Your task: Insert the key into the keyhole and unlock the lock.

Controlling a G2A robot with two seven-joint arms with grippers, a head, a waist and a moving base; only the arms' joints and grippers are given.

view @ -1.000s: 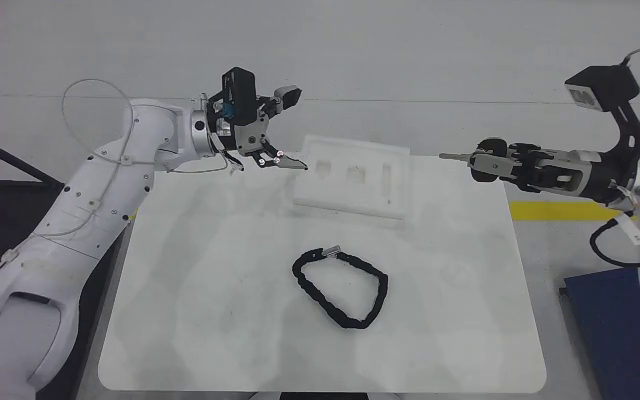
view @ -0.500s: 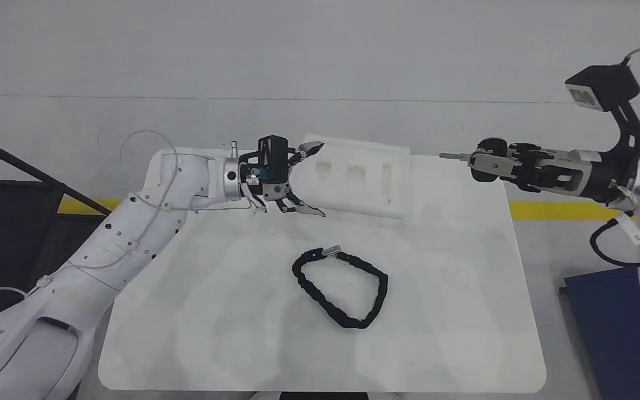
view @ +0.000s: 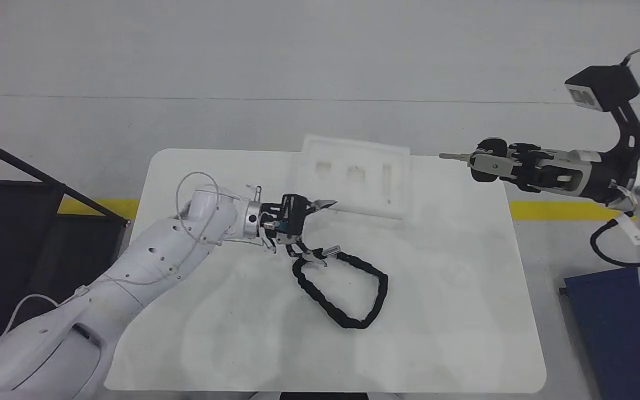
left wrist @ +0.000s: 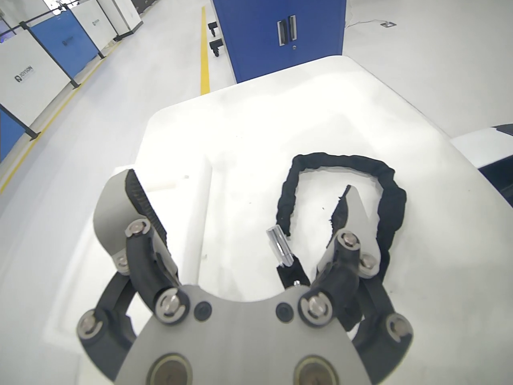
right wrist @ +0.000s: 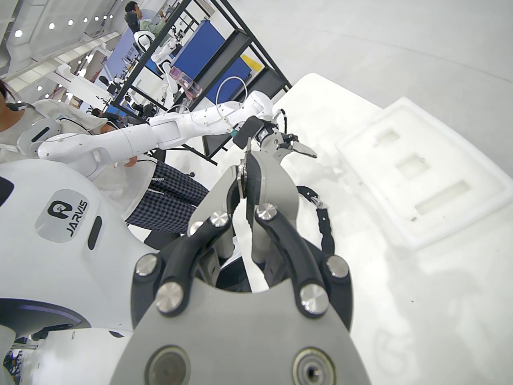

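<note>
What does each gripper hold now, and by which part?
Right gripper pinches the key by its head. Left gripper is open over the chain lock, holding nothing.

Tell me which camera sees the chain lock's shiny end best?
The left wrist view: the shiny end looms close between the open jaws. The top view shows it tiny; the right wrist view, small and far.

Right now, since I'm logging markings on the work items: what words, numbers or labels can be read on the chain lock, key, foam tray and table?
Chain lock: no text on its black sleeve or metal end.
Foam tray: none.
Table: none.
Key: too small to tell whether anything is stamped on it.
</note>
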